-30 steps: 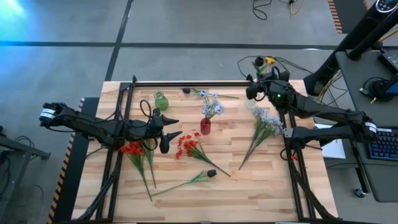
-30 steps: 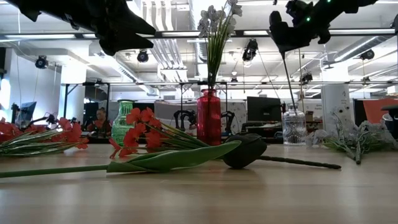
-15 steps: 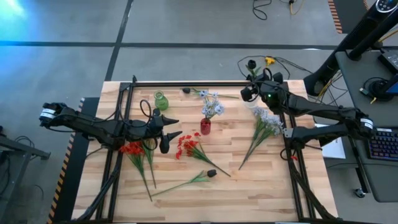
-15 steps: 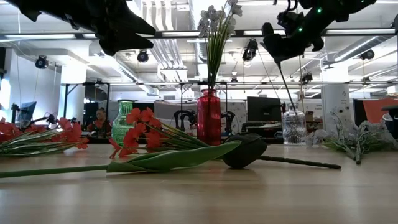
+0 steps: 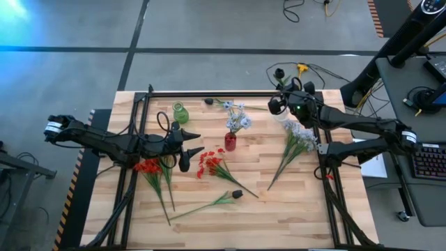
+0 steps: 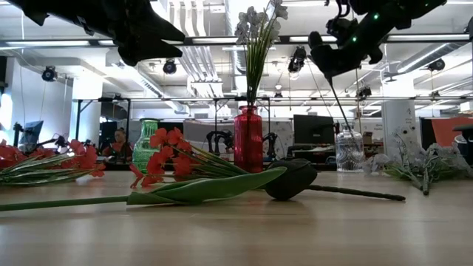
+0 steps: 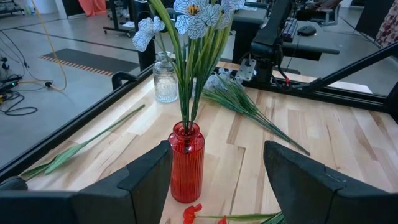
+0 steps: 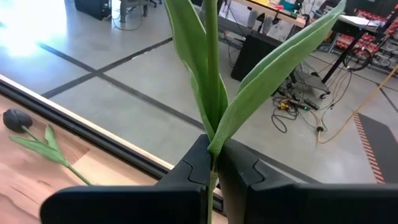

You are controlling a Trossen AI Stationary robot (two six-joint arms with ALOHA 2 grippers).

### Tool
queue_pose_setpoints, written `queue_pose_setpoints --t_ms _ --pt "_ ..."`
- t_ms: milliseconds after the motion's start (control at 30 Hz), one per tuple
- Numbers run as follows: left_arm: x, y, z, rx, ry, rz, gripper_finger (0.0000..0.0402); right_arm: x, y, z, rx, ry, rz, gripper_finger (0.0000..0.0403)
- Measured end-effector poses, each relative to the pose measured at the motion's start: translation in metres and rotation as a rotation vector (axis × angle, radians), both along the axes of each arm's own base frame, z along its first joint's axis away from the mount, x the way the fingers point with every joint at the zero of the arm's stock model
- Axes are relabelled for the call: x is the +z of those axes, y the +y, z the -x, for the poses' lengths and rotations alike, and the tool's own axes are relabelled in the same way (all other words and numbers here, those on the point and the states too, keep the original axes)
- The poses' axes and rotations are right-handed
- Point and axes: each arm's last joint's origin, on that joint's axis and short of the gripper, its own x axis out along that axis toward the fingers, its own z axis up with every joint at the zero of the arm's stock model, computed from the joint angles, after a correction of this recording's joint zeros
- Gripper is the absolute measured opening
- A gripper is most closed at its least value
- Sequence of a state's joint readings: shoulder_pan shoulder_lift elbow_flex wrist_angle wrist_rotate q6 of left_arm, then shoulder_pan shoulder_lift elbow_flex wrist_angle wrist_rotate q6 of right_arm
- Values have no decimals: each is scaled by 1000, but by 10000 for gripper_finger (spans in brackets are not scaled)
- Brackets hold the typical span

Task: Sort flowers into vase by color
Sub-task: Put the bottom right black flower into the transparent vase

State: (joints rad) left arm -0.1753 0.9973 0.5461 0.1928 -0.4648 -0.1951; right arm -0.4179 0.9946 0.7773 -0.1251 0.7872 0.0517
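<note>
Counter (image 5: 279, 209): pale wood planks. Ribbed red vase (image 7: 186, 163) holds white-blue veined blooms (image 7: 198, 12) on green stalks. Green vase (image 5: 180, 113) at 11 o'clock. Red flowers (image 5: 208, 163) centre; a second red bunch (image 5: 148, 166) at 9 o'clock. Dark bud (image 6: 290, 179) with green leaf. Fingers (image 7: 149, 180) black.

A keyboard (image 5: 427, 159) and white paper (image 5: 371, 166) lie off the wooden table's (image 5: 279, 209) right edge, with cables (image 5: 300, 8) trailing on the grey floor beyond its far edge.

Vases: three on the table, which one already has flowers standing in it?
The red vase mid-table: pale blue-white flowers stand upright in it. The green vase looks empty; the clear vase has only the stem that the right gripper holds above it.
</note>
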Motion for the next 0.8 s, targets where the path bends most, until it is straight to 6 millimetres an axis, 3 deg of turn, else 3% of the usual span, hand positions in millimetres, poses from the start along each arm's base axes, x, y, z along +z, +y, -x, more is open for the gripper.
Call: queue_pose_setpoints --t_ms 800 --pt "0 0 0 0 0 0 236 -9 -3 -7 -5 32 -19 13"
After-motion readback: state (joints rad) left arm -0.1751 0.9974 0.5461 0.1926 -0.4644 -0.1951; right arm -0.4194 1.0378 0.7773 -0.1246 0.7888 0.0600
